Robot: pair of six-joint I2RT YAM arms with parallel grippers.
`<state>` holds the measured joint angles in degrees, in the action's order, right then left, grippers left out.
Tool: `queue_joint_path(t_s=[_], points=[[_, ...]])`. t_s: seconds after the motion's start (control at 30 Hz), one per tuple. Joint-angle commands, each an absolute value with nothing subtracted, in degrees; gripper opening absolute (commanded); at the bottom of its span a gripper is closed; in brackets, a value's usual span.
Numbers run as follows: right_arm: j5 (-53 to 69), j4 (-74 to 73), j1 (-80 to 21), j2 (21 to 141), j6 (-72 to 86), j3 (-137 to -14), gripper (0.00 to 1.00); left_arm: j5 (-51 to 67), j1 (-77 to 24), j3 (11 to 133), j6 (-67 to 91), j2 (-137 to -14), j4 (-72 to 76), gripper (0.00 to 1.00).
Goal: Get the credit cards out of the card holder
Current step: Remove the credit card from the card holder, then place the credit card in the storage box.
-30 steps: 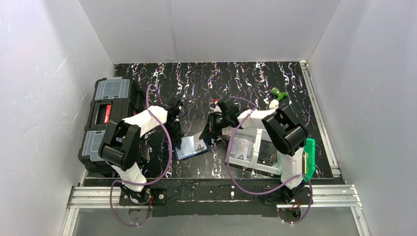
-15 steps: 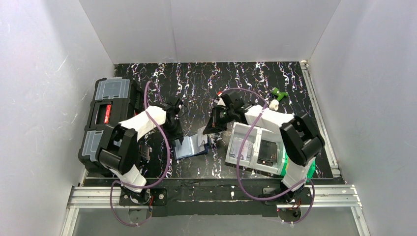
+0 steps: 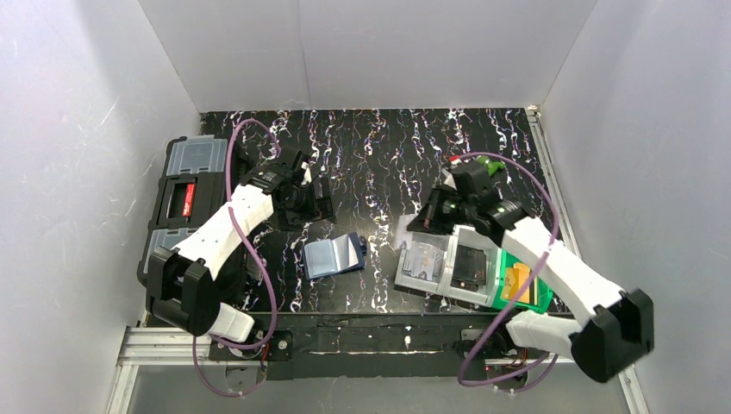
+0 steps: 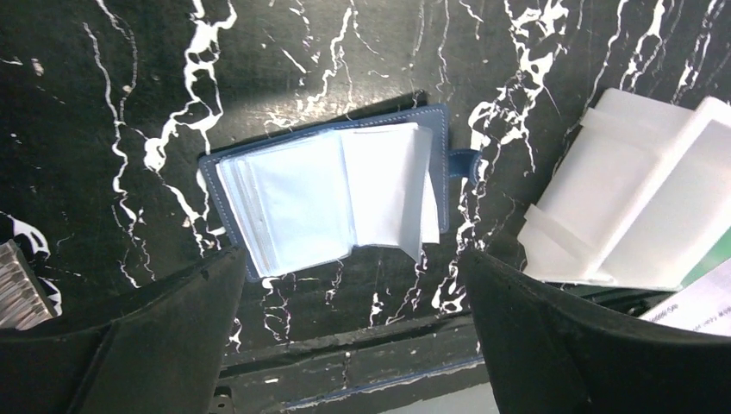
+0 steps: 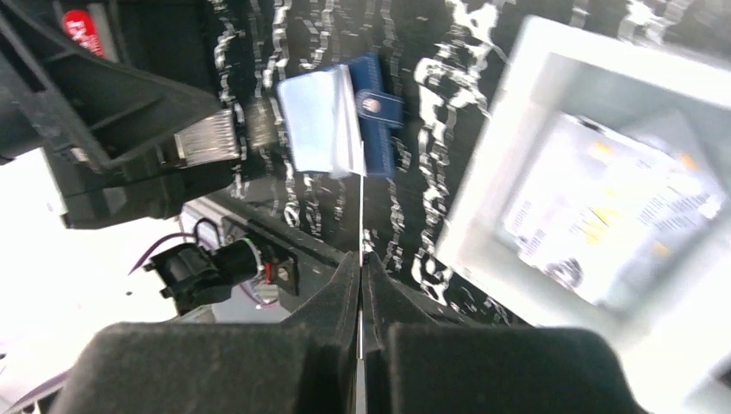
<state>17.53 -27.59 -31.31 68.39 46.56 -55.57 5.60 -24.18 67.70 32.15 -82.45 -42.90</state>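
Left claw (image 4: pixel 352 263) first: the jaws are spread wide and it hangs above the table (image 4: pixel 103 103), touching nothing. Through the gap on my left wrist feed I'm looking straight down on the card holder (image 4: pixel 328 194). It lies flat and open on the dark marbled surface, pale plastic sleeves (image 4: pixel 293 194) facing up and fanned a little, snap tab (image 4: pixel 464 164) sticking out from one side edge.

Over to the right claw (image 5: pixel 360 263): fingers pressed together, and there's a credit card (image 5: pixel 359 216) pinched between them. I only get it edge-on, a thin pale line rising out of the pads, so I can't read its colour or face. This claw is up off the table, out past the holder's tab side and apart from it.

Widening out on the overhead feed: the holder sits between the two arms, toward the near edge. Just to its right, not touching, is a white divided tray (image 5: pixel 496 164) with printed items in its compartments, and the right claw hovers at that tray's far left corner. A green bin (image 3: pixel 539 297) sits right against the tray's right side. Far left, a black toolbox (image 3: pixel 185 207) stands along the wall.
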Motion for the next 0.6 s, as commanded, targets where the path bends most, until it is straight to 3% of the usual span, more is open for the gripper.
queue_joint_path(t_s=[0.0, 0.17, 0.43, 0.57], points=[[10.54, -36.07, -27.48, 60.64, 46.63, -50.81, 0.01, 10.13, -24.17, 68.00, 30.69, -79.32, -43.13, 0.98], [13.46, -35.36, -22.05, 59.95, 44.71, -45.64, 0.01, 11.92, -24.20, 67.39, 30.50, -77.78, -42.78, 0.98], [17.83, -29.50, -21.53, 67.04, 44.04, -45.14, 0.02, 12.27, -24.17, 67.11, 30.13, -77.54, -44.15, 0.98], [18.62, -28.60, -21.53, 69.16, 43.52, -45.35, 0.18, 12.30, -24.17, 66.59, 30.29, -76.51, -44.32, 0.98]])
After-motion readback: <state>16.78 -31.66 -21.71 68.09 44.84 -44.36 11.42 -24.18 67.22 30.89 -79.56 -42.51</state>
